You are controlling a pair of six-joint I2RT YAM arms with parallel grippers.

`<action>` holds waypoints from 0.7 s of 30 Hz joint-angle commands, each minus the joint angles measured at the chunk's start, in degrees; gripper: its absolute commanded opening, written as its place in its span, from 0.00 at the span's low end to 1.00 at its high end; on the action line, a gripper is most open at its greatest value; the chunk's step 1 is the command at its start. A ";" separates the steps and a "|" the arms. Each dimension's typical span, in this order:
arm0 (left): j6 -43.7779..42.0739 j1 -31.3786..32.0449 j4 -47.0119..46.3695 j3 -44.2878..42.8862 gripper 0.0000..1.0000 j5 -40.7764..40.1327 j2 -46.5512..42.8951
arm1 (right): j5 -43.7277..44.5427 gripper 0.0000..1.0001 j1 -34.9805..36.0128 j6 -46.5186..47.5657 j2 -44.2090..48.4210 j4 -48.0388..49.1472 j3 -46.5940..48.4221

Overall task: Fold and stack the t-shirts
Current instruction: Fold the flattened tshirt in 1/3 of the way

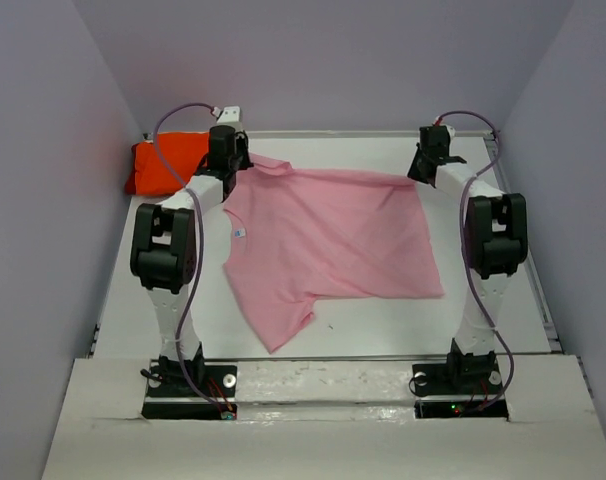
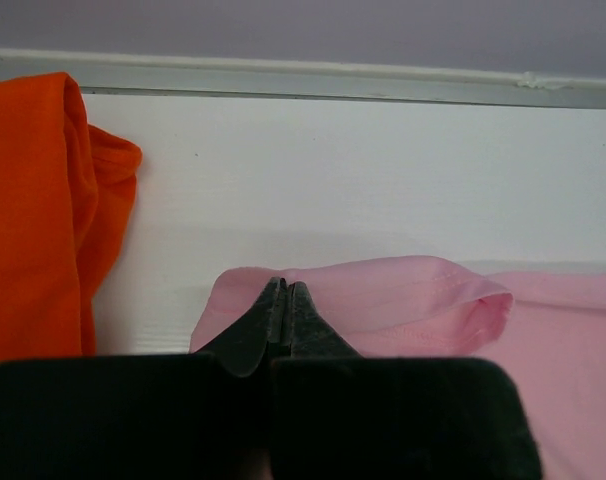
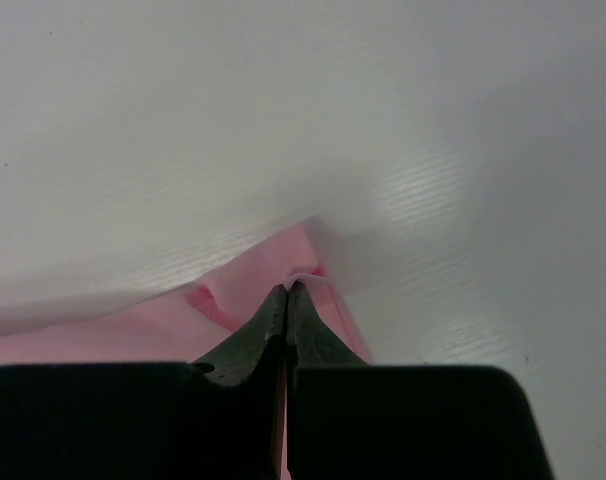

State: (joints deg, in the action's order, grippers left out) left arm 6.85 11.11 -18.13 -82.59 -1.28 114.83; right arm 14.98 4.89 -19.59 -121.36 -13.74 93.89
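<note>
Fingers (image 2: pixel 264 326), black tapered wedges, tight on soft wrinkled pink t-shirt (image 1: pixel 323 235)

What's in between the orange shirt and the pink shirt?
Nothing but a strip of bare white table separates the orange t-shirt from the pink t-shirt. The left wrist view shows it best.

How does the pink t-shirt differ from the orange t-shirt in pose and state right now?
The pink t-shirt lies spread open across the middle of the table; the orange t-shirt sits folded in the far left corner. The left pincer and the right pincer each pinch the pink t-shirt's far edge; neither touches the orange t-shirt. Both are plain cloth on the same table.
</note>
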 commanded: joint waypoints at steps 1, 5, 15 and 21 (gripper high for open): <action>1.49 -0.22 -1.48 2.07 0.00 2.49 -7.06 | -1.36 0.00 0.04 -1.59 7.45 3.28 -3.52; 1.94 -0.30 -0.85 6.20 0.00 2.77 -10.05 | -2.32 0.00 0.04 -2.38 12.36 3.28 -8.09; 4.57 -0.13 0.63 15.61 0.00 3.74 -16.65 | -2.15 0.00 0.04 -2.38 22.21 2.49 -18.73; 6.24 -0.13 4.06 18.07 0.00 2.95 -20.07 | -2.77 0.00 0.04 -2.99 26.61 1.17 -23.13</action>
State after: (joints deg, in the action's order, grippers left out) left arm 11.55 11.14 -14.94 -65.60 1.85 100.16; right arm 12.67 4.89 -22.06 -98.85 -13.04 72.58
